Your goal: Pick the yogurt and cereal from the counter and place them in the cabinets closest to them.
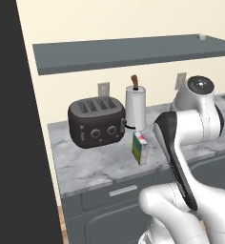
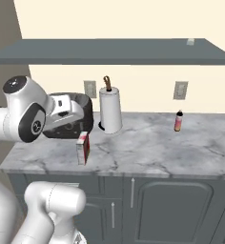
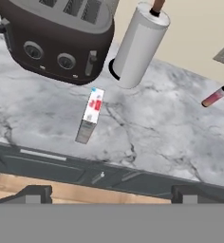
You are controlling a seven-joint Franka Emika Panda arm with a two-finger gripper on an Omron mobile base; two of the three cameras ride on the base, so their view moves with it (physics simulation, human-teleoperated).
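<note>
Two-finger gripper [image 3: 111, 194]: jaws fully apart, holding nothing, above the grey-white marble counter [image 3: 180, 142]. Small upright mottled cereal box [image 3: 91, 114] stands near the counter's edge.

A: Any lettering you can read on the cereal [image 1: 140, 147] box?
B: No. Its front is only mottled colour patches, near the front edge of the counter [image 1: 90, 167]; no word comes clear.
A: The toaster [image 1: 96, 122] dials, toward the left end?
B: Plain, no numbers legible.
A: The slim bottle [image 2: 178, 121] by the back edge?
B: Too small; no readable label.
</note>
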